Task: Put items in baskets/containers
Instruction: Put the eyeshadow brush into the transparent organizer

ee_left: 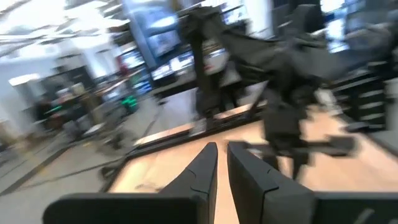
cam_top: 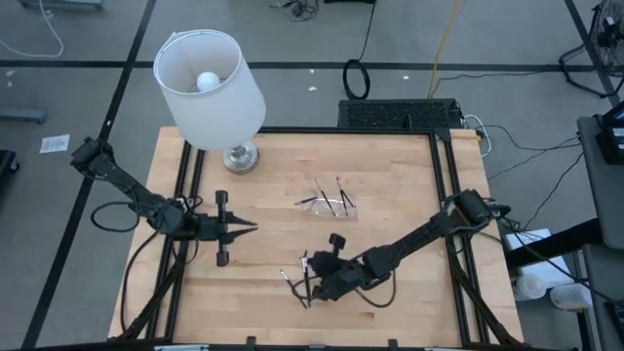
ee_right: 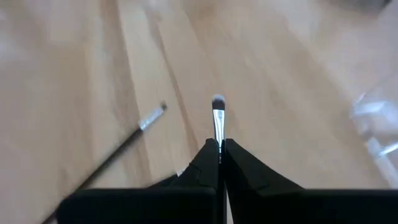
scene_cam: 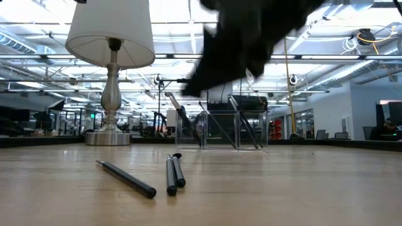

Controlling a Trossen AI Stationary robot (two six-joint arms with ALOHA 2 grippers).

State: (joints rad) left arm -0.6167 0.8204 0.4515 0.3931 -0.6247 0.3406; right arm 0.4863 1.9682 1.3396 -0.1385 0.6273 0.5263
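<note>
Three thin dark sticks lie flat on the wooden table near its front edge. One of them shows beside my right gripper, which is shut on another stick, a small brush. In the high view that gripper hangs over the near middle of the table. The clear tray rests on the table's middle and holds several sticks leaning inside it. My left gripper hovers at the table's left, level, slightly open, holding nothing. My right gripper pinches the brush's dark handle just behind the metal ferrule between its two fingertips. The brush lies along the fingers, and its pale bristle end sticks out past them. The fingers slant down toward the table, and the brush's front end hangs clear of the wood.
A white-shaded lamp stands on its metal base at the far left of the table. A black keyboard lies beyond the far edge. Bare wood stretches between the tray and the loose sticks.
</note>
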